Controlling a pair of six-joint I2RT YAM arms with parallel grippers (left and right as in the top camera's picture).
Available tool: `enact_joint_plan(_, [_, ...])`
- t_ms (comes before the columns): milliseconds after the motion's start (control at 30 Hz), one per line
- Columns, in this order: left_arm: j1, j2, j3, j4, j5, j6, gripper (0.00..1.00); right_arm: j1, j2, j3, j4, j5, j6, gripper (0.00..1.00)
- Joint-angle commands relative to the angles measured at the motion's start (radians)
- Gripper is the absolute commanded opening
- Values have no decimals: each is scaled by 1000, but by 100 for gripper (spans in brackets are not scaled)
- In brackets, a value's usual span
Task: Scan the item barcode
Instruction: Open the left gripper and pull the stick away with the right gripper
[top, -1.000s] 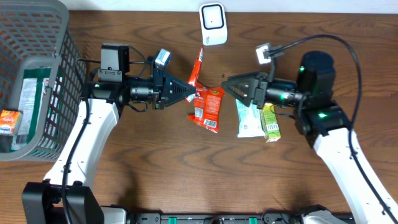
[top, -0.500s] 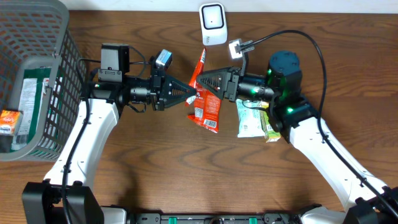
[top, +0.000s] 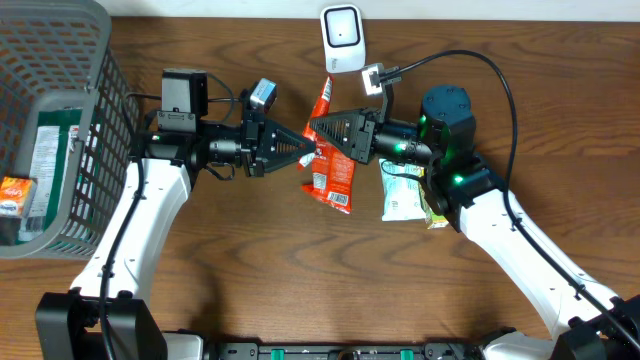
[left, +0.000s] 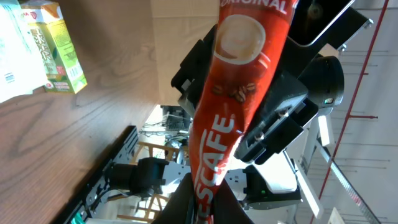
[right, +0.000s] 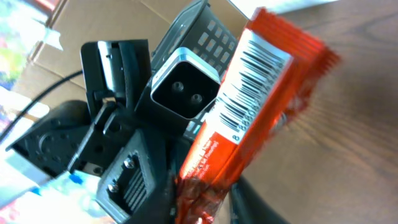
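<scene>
Worktop (top: 250, 260) of dark wood carries everything, with a grey basket (top: 60, 30) at its left edge holding a few packets. The two arms meet over the middle. A white scanner (top: 342, 38) stands at the far edge, just beyond where they meet. On the wood below lie a red packet (top: 335, 175), a pale packet (top: 402, 195) and a green carton (top: 436, 208). The task's thing, a slim red coffee sachet (top: 321, 100), is held up off the wood between the arms, its top end near the scanner. The left tool (top: 312, 148) is clamped tight on one end, and the left wrist view shows the sachet rising straight out from its fingers. The right tool (top: 313, 128) stands narrow about the sachet's middle and is still closing on it. The barcode (right: 249, 87) shows sharp and unobstructed in the right wrist view. The step in hand looks like a handover or a two-handed steadying ahead of the scan itself. The next move likely calls for one tool to let go, and for the other to turn the barcode face toward the scanner's window and bring it close without creasing the foil.
</scene>
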Motion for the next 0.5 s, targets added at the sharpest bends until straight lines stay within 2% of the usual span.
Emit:
enact_joint_plan(0, [2,-5,1,22,24,0,8,13,2,15,0,27,-48,4])
enact_joint_plan(67, [2,-5,1,52,24,0,15,13,2,15,-3,37,-86,1])
enact_joint_plan(133, [3,-5,1,114,19,0,28,13,2,15,-14,43,-133,1])
enact_joint_plan(167, [3,-5,1,166,-9,0,39,12,2,15,-22,43,-142,1])
enact_joint_plan(233, [3,-5,1,206,-67,0,52,8,2,16,-24,43,-149,1])
enact_joint_plan(367, [16,-5,1,225,-196,0,58,-19,2,48,-111,44,-167,1])
enact_joint_plan(467, [34,-5,1,224,-266,24,59,-46,2,135,-367,89,-274,1])
